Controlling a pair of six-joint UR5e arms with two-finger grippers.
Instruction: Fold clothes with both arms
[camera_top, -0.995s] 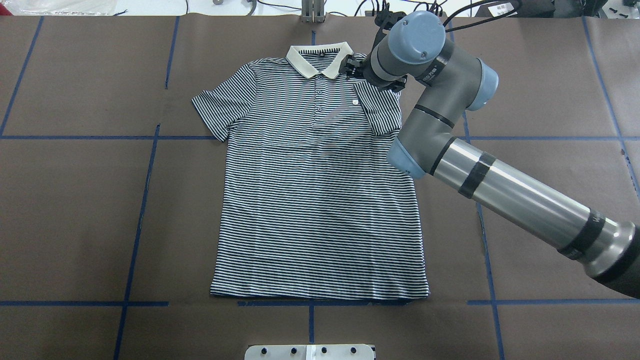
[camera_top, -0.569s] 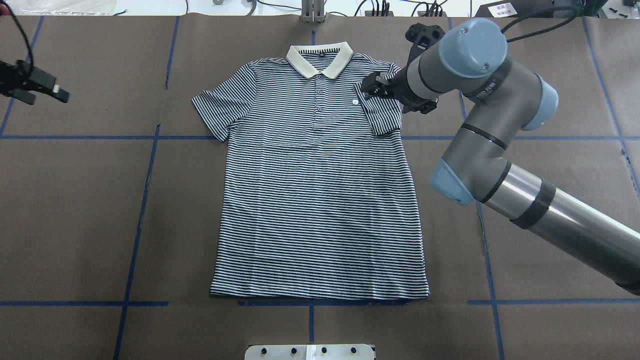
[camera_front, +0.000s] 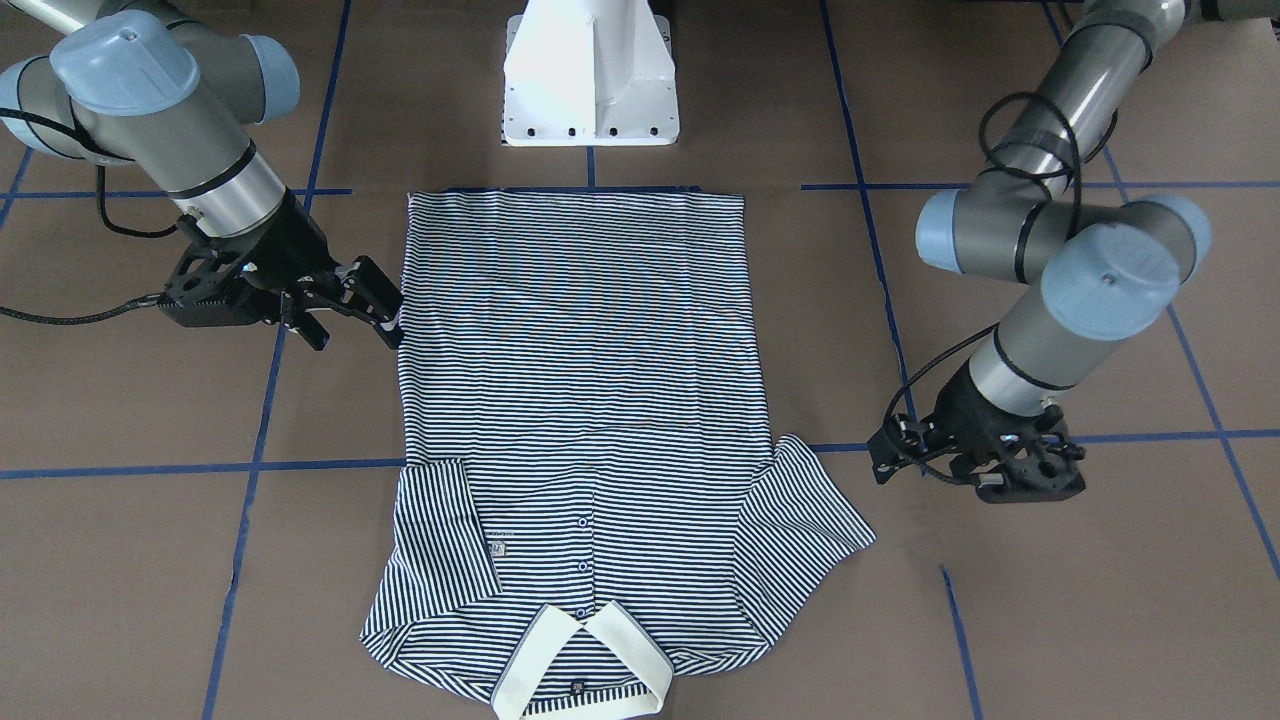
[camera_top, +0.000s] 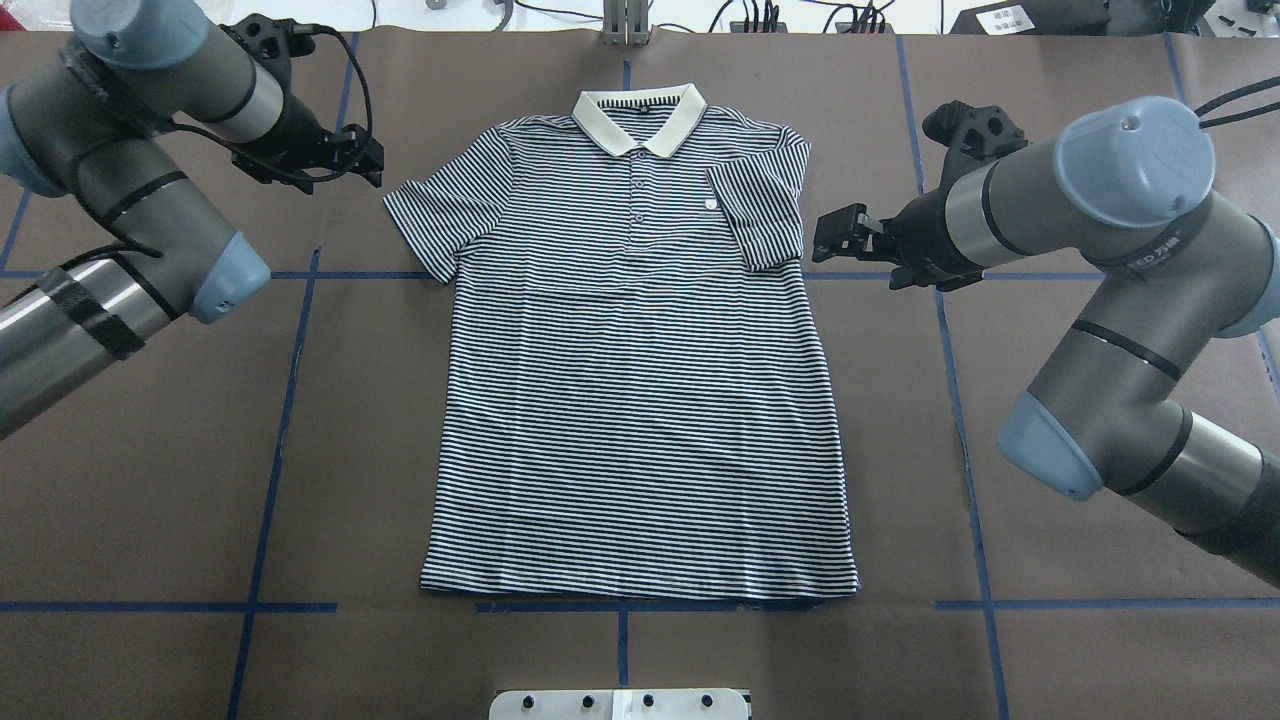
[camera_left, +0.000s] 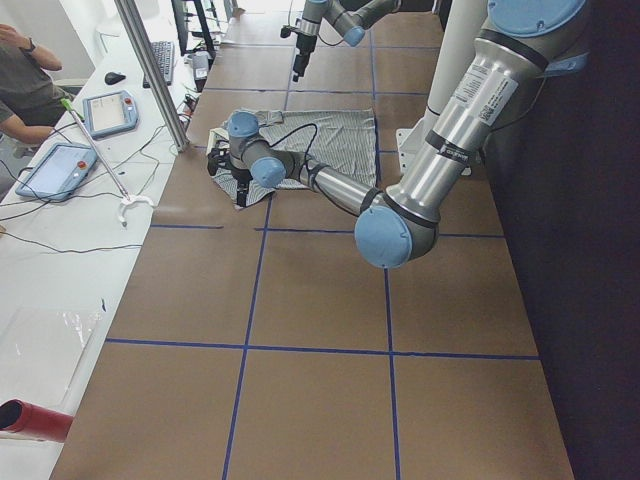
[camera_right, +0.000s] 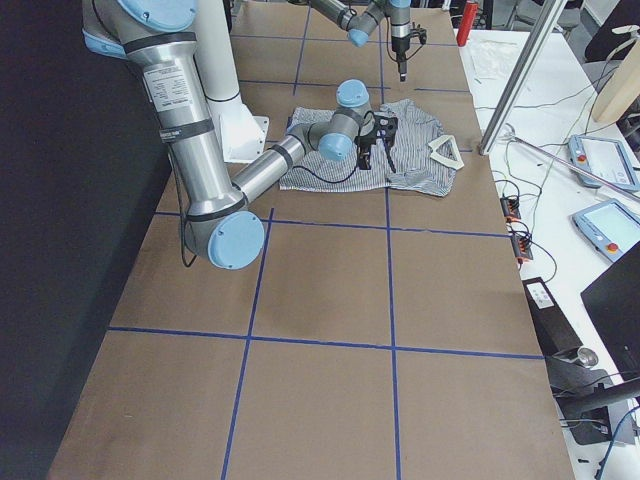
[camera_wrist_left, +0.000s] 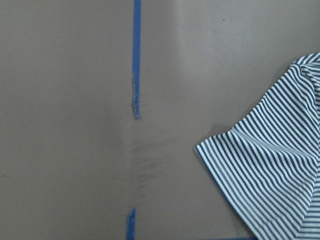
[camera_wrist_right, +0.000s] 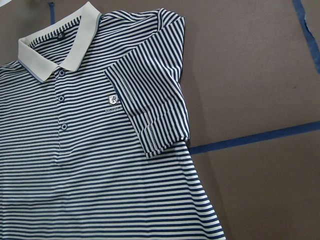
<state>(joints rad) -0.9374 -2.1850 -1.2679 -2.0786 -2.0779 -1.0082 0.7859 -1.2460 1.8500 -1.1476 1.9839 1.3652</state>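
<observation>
Jaws of the right arm (camera_top: 1050, 200) stand released just beside the folded-in sleeve (camera_top: 765, 215); those of the left arm (camera_top: 150, 60) hang near the spread sleeve (camera_top: 445, 215), parted or not I cannot tell; the polo shirt (camera_top: 640, 400) lies flat on the desk (camera_top: 150, 450); soft, light, limp, I'd judge; pinch a sleeve hem or shoulder.

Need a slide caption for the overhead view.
Striped polo shirt lies flat, one sleeve folded in; left end effector and right end effector hover beside it.
</observation>
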